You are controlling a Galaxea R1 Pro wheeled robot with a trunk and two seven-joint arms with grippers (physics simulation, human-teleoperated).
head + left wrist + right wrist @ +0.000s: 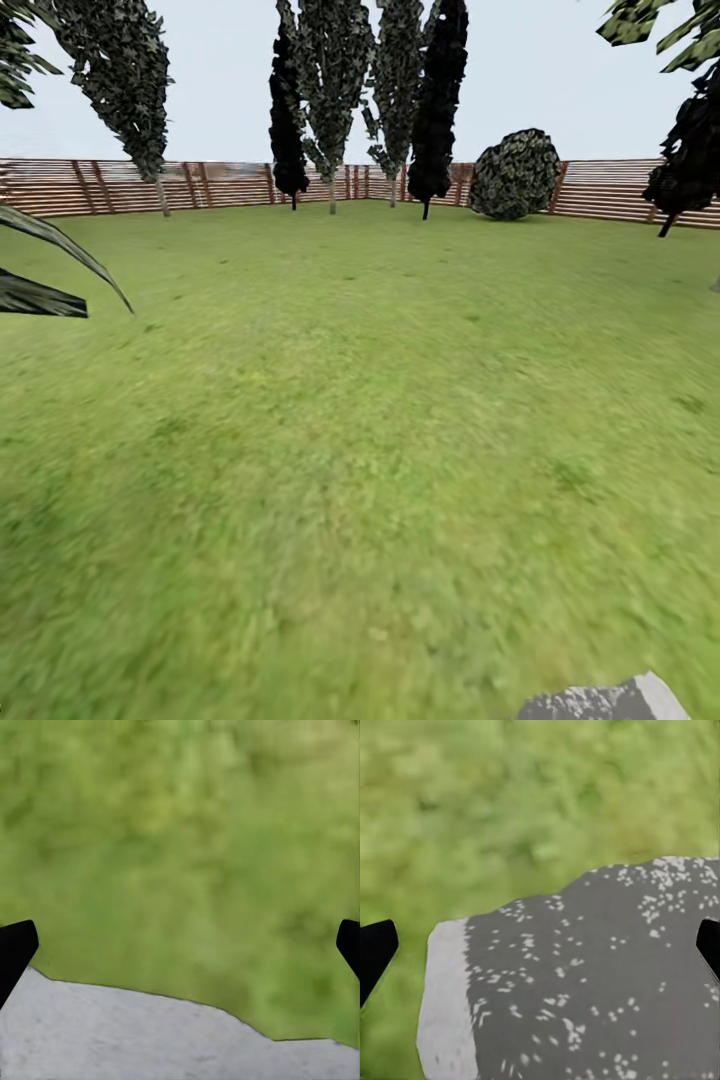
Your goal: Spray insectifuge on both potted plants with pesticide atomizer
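Ahead, green lawn [350,450], brown slatted fence [200,185], trees [340,80]

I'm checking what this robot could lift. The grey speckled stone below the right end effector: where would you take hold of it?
At its pale side face, coming in low from the lawn side, if at all. The stone lies flat and spreads wider than the open right end effector fingers, so a top-down pinch probably finds no hold.
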